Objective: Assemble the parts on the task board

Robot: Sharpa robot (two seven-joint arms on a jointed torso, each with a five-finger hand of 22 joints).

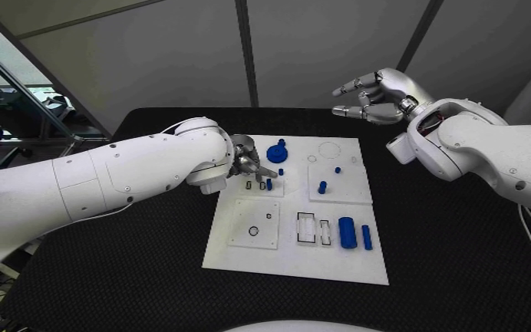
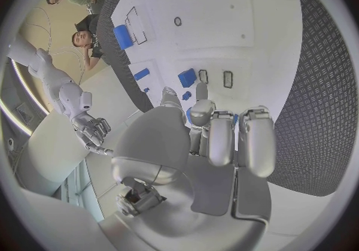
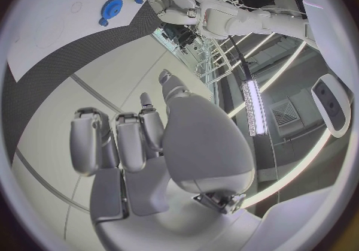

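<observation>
The white task board lies in the middle of the black table. My left hand hovers low over its upper left field, fingers curled down beside a small blue part that stands by the slots. In the left wrist view the fingertips reach that small blue part, next to a blue block; whether they grip it is unclear. A blue round part sits just beyond the hand. My right hand hangs high over the table's far edge, fingers apart and half curled, holding nothing.
Small blue pegs stand on the board's upper right field. A blue cylinder and a blue bar lie at the lower right, beside empty outlined slots. Black table surrounds the board.
</observation>
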